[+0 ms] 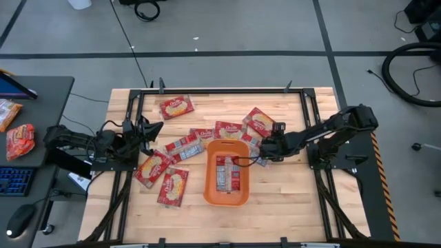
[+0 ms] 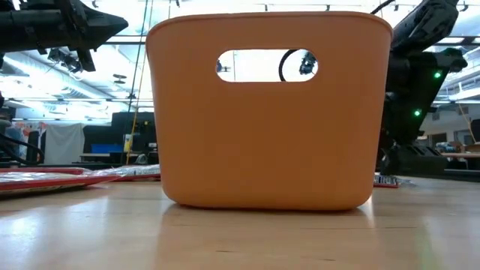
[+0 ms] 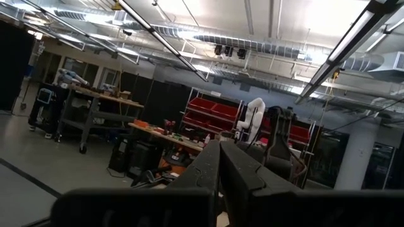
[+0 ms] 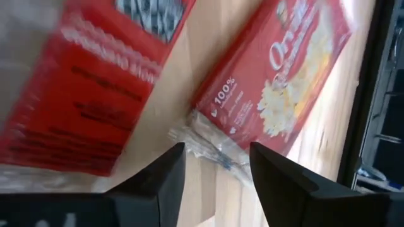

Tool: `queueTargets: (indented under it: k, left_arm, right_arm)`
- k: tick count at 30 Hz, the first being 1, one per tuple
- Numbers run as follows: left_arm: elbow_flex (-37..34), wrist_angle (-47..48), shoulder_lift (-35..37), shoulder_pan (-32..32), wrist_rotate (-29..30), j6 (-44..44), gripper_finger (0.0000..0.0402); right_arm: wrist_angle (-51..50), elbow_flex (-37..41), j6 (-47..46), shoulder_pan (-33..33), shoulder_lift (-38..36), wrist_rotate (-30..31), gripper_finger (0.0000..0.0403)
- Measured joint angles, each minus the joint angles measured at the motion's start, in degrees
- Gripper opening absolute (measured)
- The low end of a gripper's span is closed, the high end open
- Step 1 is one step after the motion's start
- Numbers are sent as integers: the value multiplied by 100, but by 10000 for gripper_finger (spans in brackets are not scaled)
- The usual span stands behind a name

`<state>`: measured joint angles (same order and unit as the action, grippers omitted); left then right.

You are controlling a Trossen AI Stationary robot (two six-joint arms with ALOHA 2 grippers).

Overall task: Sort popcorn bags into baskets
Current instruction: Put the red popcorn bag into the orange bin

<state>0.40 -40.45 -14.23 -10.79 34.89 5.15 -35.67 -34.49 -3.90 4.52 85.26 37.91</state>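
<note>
Right fingers (image 4: 218,173) apart over a popcorn bag (image 4: 284,75) beside the basket (image 1: 227,173); left fingers (image 3: 221,170) together.

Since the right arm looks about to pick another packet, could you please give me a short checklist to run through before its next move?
1. Right pincer open: ok.
2. Right pincer empty: ok.
3. A popcorn bag lies just ahead of its fingers, crimped end nearest: ok.
4. Orange basket upright beside that arm, with room left next to the bags inside: ok.
5. Left pincer shut, parked at the table's left edge, off the packets: ok.
6. Bag lies free of its neighbours: cannot tell.
</note>
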Motion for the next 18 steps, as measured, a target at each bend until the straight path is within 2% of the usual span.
queueTargets:
  k: [5,11,14,18]
  left_arm:
    - [0,0,0,0,0,2,16]
    - [0,0,1,0,0,2,16]
    - [0,0,1,0,0,6,16]
    - [0,-2,-1,0,0,9,16]
  right_arm:
    - [-46,-125,-379,138,-468,-5,173]
    - [-15,-66,-1565,7,-1170,379,172]
    - [158,-58,-1461,-494,-1596,-408,173]
    - [488,-60,-878,-1382,-2089,-1476,173]
